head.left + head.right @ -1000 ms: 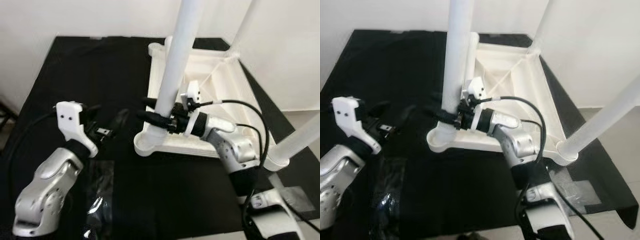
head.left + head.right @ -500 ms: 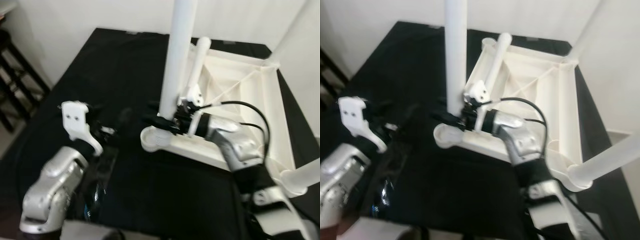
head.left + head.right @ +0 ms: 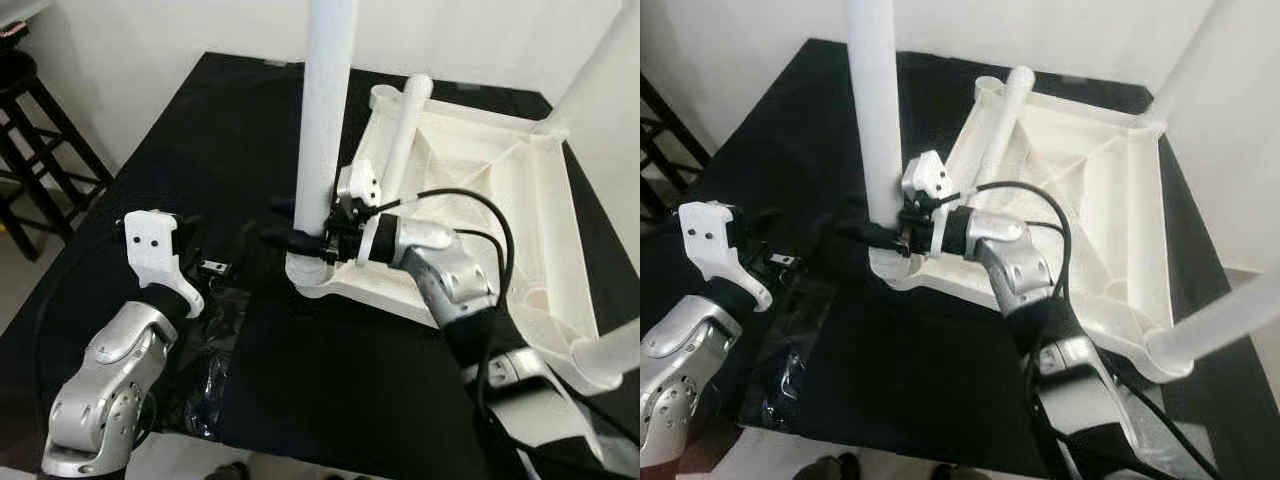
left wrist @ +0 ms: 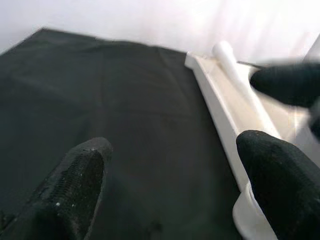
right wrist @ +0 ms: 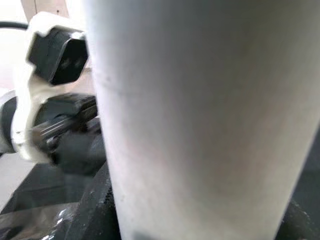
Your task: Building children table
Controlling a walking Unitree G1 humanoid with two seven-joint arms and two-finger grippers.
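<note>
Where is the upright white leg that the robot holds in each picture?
Left eye view: upright leg, centre top.
Right eye view: left of centre, top.
Left wrist view: probably the blurred pale strip between dark fingers.
Right wrist view: close up, across most of the picture.
Shared landmark: right gripper clasping its base.
</note>
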